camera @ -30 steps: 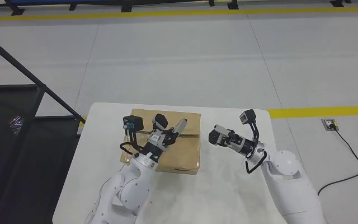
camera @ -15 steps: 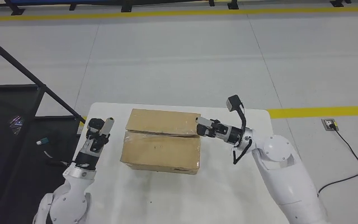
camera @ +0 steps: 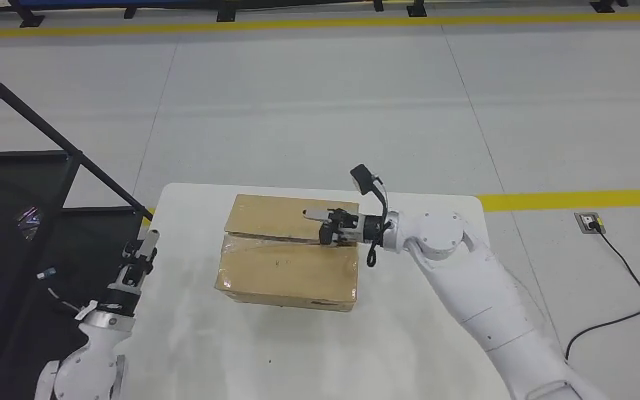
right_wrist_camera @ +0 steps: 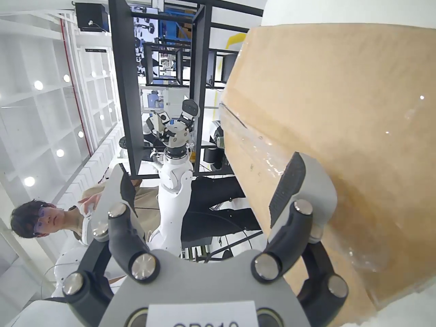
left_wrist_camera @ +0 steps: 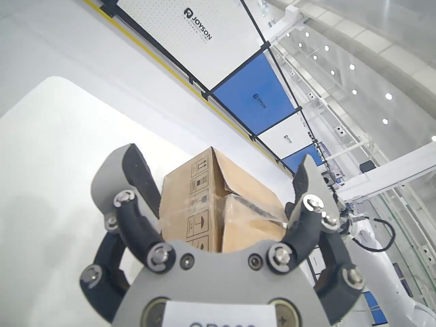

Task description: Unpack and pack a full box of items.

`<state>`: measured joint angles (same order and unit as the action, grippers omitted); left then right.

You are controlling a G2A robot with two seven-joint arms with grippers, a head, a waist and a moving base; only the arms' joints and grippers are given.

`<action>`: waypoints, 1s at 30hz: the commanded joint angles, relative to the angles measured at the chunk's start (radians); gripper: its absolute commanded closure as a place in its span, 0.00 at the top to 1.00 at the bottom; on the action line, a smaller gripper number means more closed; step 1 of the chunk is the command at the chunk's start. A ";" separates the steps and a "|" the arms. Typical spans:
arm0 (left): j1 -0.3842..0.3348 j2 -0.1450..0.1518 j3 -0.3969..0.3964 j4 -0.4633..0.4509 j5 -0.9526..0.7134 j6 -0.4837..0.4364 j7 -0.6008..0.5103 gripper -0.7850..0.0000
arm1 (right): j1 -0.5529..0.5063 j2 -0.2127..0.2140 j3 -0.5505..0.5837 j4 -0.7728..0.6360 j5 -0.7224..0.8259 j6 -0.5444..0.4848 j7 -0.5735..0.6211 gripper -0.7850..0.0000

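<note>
A brown cardboard box (camera: 290, 262) lies flat on the white table (camera: 420, 340), flaps down, with clear tape along the middle seam. My right gripper (camera: 318, 222) is over the box's top near the seam, open; in the right wrist view (right_wrist_camera: 207, 185) one finger (right_wrist_camera: 293, 178) lies against the taped top of the box (right_wrist_camera: 340, 96), the other hangs off its side. My left gripper (camera: 149, 244) is at the table's left edge, apart from the box, open and holding nothing (left_wrist_camera: 221, 178). Beyond it the box's end face (left_wrist_camera: 190, 202) shows, with printed symbols.
A black metal frame (camera: 45, 190) stands just off the table's left side, close to my left arm. Bare table surface lies in front of the box and to its right. A yellow floor line (camera: 560, 200) runs behind the table.
My left arm has drawn back from the box top to the table's left edge. My right gripper has moved left from beside the box onto its top.
</note>
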<state>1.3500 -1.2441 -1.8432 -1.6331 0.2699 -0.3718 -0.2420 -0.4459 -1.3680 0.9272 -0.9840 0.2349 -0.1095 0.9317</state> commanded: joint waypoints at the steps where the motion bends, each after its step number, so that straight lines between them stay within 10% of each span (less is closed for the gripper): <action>1: -0.012 0.001 0.007 0.018 -0.001 0.010 -0.005 1.00 | 0.010 -0.007 -0.014 0.030 -0.008 -0.004 -0.017 1.00; 15: -0.123 -0.012 0.171 0.239 0.107 0.124 0.093 1.00 | -0.028 -0.016 -0.016 0.010 -0.025 -0.038 -0.080 1.00; 30: -0.123 -0.027 0.294 0.279 0.205 0.133 0.193 1.00 | -0.001 -0.055 -0.072 0.047 0.007 -0.028 -0.078 1.00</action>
<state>1.2257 -1.2712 -1.5523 -1.3533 0.4727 -0.2383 -0.0487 -0.4491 -1.4206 0.8587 -0.9401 0.2403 -0.1368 0.8545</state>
